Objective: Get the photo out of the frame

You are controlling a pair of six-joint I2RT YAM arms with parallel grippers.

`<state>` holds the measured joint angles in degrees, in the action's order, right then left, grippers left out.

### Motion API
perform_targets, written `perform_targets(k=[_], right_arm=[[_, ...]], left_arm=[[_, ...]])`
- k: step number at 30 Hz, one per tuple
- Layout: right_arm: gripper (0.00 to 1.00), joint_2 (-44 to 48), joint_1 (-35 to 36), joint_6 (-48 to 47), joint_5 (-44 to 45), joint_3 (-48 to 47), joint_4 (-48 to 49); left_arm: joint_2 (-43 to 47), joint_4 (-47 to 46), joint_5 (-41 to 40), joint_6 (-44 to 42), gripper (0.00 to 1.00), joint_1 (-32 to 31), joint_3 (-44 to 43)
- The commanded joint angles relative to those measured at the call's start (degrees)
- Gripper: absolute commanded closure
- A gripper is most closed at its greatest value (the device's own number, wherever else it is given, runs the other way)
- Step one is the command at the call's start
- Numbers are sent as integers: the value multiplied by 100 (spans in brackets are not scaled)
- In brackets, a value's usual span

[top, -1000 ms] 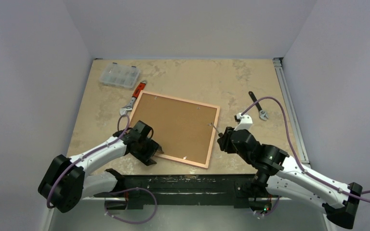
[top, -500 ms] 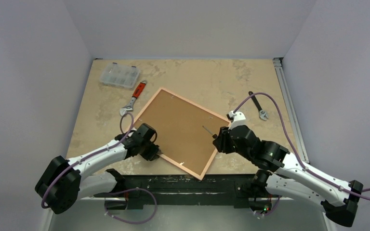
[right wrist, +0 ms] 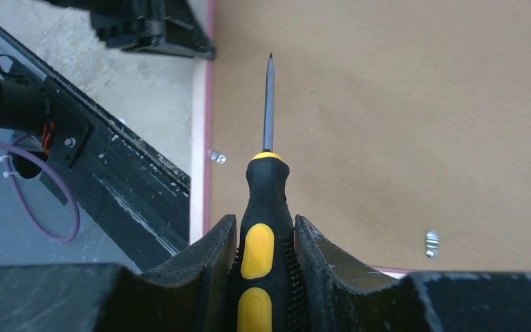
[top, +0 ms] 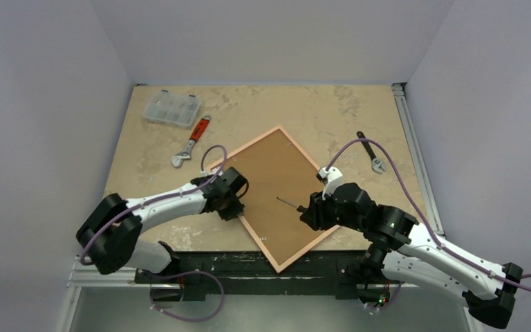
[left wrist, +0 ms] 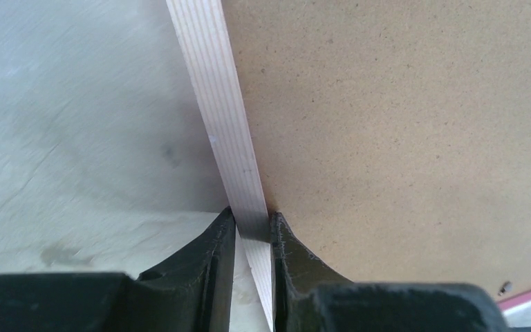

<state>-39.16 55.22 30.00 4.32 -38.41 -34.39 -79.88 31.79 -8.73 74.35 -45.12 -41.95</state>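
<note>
Left wrist: left fingers (left wrist: 229, 227) pinch frame (left wrist: 387, 138) rim | right wrist: right fingers (right wrist: 229, 238) clamp screwdriver (right wrist: 266, 200)

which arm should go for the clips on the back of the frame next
Right, probably. The right gripper holds the screwdriver, tip over the brown back of the frame, with a clip nearby. The left gripper is shut on the frame's rim, turning it.
</note>
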Motion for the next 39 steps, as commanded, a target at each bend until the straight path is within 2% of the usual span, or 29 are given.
perform_targets(k=[1,6,10,15,17,22,27,39], right_arm=[[100,105,12,51,-176,20,342],[100,27,8,72,-152,121,400],[100,-303,14,74,-353,139,557],[100,-705,15,243,-724,129,999],[100,-868,10,362,-943,156,1292],[100,-1492,114,662,-1246,-21,1609],[100,-1911,461,892,-1082,-196,1574],[100,-2719,1321,1198,-80,-725,1454]], left_arm=[[-725,-84,-212,-1596,100,-15,-1110],[-1335,-31,475,-2942,100,309,-1869],[-1547,-130,1110,-3743,100,768,-1990],[-1937,341,1414,-4849,100,1181,-2475],[-2022,512,1297,-5083,100,1221,-2659],[-2066,391,1449,-5064,100,1305,-2630],[-2176,479,1532,-4917,100,1353,-2712],[-2199,415,1825,-4609,100,1359,-2680]])
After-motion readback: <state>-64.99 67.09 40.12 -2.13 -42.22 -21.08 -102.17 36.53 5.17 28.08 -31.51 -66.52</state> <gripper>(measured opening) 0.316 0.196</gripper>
